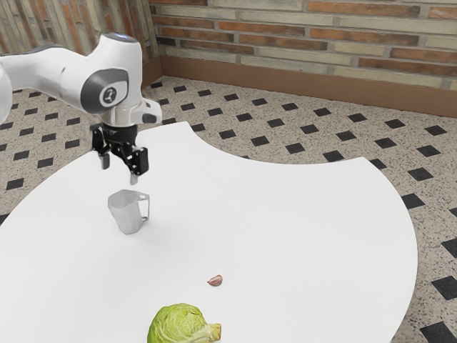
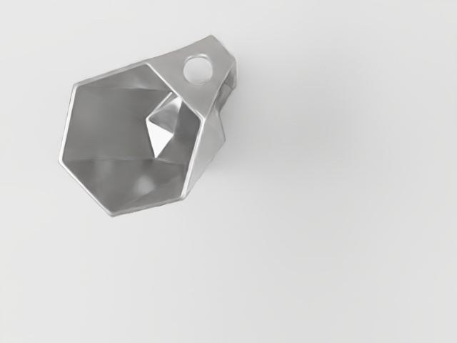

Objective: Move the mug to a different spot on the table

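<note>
Because the white table (image 1: 307, 236) lies bare toward three o'clock in the exterior view, a new spot should be easy to find. The arm (image 1: 64, 75) hangs its gripper (image 1: 119, 171) at the mug's twelve o'clock, fingers spread and holding nothing, apparently lined up to come down on the rim. A cabbage (image 1: 183, 325) sits at the mug's five o'clock, well apart. The mug (image 1: 128, 212) stands upright, mouth open to the hand, handle (image 1: 148, 207) at three o'clock. A garlic clove (image 1: 215, 280) lies at four o'clock, blocking nothing.

Mug (image 1: 129, 213) on table (image 1: 300, 229) below pincer (image 1: 119, 170), garlic clove (image 1: 215, 280) nearer the camera, cabbage (image 1: 183, 325) nearest, by picture's bottom edge
</note>
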